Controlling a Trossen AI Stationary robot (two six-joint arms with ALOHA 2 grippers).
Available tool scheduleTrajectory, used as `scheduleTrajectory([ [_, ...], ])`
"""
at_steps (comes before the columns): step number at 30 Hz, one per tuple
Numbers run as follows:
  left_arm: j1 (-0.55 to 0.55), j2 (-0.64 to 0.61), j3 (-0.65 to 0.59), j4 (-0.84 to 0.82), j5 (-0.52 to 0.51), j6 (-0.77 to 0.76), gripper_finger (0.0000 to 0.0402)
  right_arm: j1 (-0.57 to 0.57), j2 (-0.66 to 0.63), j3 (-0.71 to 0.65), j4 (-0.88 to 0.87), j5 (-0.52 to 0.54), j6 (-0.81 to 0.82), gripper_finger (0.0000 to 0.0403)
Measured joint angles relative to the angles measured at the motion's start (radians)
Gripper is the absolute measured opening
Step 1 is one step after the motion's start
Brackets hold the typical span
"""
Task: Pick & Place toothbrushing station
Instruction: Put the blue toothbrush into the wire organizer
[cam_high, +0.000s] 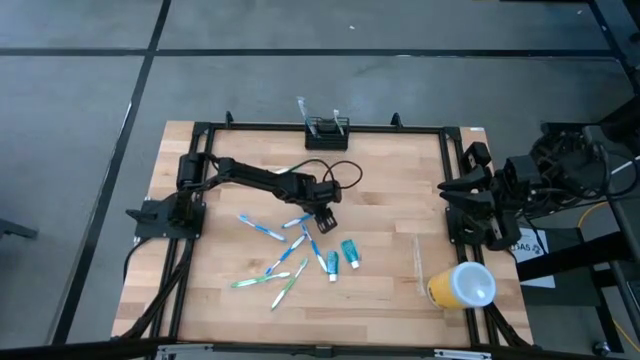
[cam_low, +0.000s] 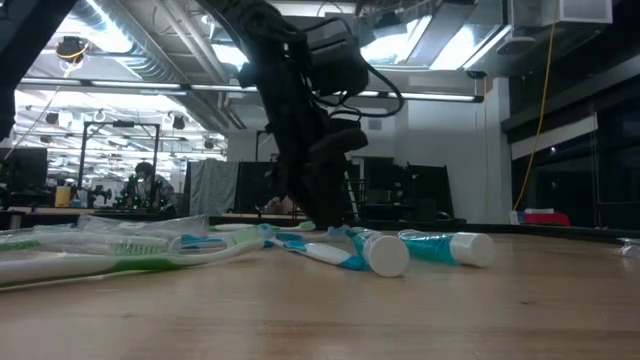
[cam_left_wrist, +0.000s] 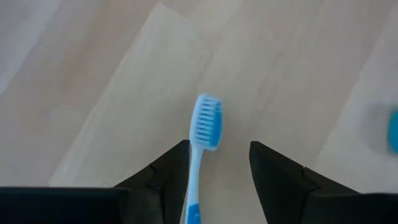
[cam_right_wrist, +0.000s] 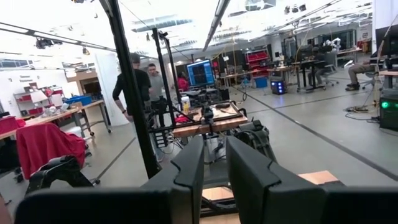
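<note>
While my left gripper (cam_high: 322, 218) hangs open over a toothbrush (cam_left_wrist: 205, 124) mid-table, the holder (cam_high: 326, 127) sits at the far edge; right gripper (cam_right_wrist: 214, 163) parked narrow off the right edge.

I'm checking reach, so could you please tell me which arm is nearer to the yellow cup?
Right. The right end effector waits folded at the table's right edge, beyond the yellow cup; the left end effector hovers mid-table over the toothbrushes.

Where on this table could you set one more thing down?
Bare wood lies along the table's left side, beside the left arm's base, and across the far right quarter toward the holder. The middle is crowded: toothbrushes, two toothpaste tubes and the left claw. The yellow cup fills the near right corner.
</note>
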Motion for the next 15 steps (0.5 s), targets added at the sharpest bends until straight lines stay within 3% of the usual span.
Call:
scheduleTrajectory([
  [5, 0.014, -0.001, 0.001, 0.016, -0.033, 0.004, 0.0160, 0.000, 0.001, 0.000, 0.000, 0.004, 0.000, 0.0070],
  [15, 0.055, -0.001, 0.002, 0.046, 0.009, 0.013, 0.0133, 0.000, 0.001, 0.000, 0.000, 0.015, 0.000, 0.0070],
])
